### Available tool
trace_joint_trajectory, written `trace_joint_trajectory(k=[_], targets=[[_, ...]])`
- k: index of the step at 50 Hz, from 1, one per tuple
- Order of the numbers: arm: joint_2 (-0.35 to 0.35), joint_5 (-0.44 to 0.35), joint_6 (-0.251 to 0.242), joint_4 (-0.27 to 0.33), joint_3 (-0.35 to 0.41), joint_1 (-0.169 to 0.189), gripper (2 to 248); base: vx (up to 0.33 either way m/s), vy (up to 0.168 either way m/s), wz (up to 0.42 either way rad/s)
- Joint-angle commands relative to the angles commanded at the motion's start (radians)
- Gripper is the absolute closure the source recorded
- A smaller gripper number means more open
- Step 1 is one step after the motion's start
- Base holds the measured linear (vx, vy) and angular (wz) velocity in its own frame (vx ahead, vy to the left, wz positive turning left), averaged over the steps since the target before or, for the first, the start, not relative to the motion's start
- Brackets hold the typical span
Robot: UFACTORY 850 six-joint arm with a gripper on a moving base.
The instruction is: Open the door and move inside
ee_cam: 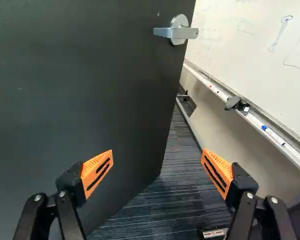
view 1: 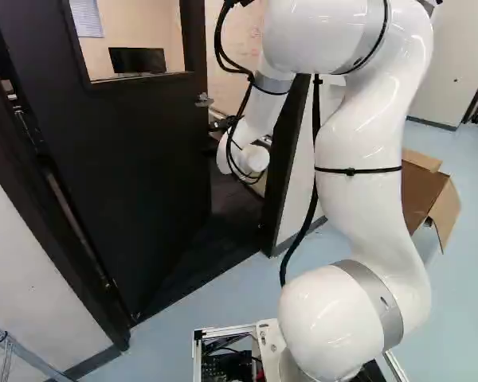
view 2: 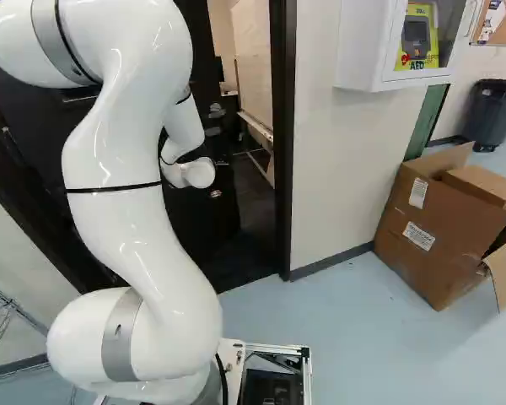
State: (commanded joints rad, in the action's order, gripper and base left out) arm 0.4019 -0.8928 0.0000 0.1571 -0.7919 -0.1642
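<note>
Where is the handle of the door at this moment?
In the wrist view, the handle is on the door near its free edge, ahead of the open fingers and not between them, with the whiteboard just beyond that edge.

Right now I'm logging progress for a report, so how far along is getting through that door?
Opening looks started: the door stands away from the jamb. In hand: the open gripper grips nothing, with the lever handle ahead of it, perhaps for a wider push. Left: driving inside, since the base is on the blue floor, short of the dark carpet.
</note>
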Motion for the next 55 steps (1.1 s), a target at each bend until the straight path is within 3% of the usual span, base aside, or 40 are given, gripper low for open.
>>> trace_joint_trajectory(k=[27, 55], targets=[[-0.129, 0.005, 0.0, -0.095, 0.159, 0.02, 3, 0.0, 0.0, 0.0], [-0.264, 0.006, 0.0, -0.107, 0.313, 0.049, 3, 0.0, 0.0, 0.0]])
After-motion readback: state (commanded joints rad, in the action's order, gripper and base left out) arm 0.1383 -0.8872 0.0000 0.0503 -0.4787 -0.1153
